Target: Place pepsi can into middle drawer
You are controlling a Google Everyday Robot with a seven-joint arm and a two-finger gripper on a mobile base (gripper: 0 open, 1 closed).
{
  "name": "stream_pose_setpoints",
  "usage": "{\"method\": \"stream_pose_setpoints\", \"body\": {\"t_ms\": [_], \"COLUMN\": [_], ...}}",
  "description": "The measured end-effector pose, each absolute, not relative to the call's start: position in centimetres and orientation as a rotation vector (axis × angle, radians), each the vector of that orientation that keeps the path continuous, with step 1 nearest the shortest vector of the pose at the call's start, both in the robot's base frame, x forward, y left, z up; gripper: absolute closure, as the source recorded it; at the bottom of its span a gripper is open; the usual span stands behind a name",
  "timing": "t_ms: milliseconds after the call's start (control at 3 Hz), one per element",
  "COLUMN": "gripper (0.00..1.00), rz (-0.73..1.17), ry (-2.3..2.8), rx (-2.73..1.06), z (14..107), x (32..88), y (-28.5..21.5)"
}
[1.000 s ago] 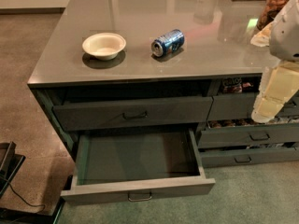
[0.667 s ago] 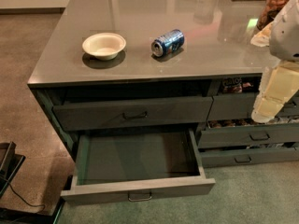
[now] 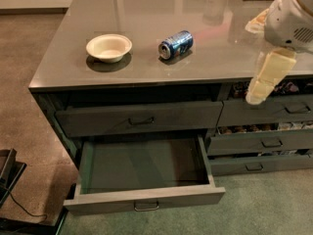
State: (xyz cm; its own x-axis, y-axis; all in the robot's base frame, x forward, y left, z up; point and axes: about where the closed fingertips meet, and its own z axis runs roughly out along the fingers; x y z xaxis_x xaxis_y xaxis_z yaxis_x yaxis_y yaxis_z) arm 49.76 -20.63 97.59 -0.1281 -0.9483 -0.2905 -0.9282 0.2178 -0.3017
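The pepsi can (image 3: 175, 44) is blue with silver ends, and the bowl (image 3: 109, 47) to its left is cream, both on a glossy grey countertop (image 3: 146, 13). The middle drawer (image 3: 144, 199) is dark grey-green with a pale metal handle (image 3: 146, 206). The gripper (image 3: 258, 89), at the far right, is pale cream-yellow.

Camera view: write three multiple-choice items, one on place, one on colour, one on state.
1. Where is the pepsi can? A on the countertop, right of the bowl; B inside the bowl; C on a chair.
2. The bowl's colour? A red; B cream; C black.
3. The middle drawer is: A shut; B pulled open; C removed.
Answers: 1A, it lies on its side there; 2B, pale cream all over; 3B, its inside shows. The end effector hangs at the countertop's right edge, apart from the can.
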Motion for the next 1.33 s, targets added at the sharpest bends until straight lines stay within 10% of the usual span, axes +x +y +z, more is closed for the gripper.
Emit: {"method": "stream_pose_setpoints", "body": {"t_ms": [1333], "gripper": [0.00], "rz": [0.034], "ry": [1.831], "rx": [-1.750], "z": [95.0], "x": [65.8], "y": [-16.6]}}
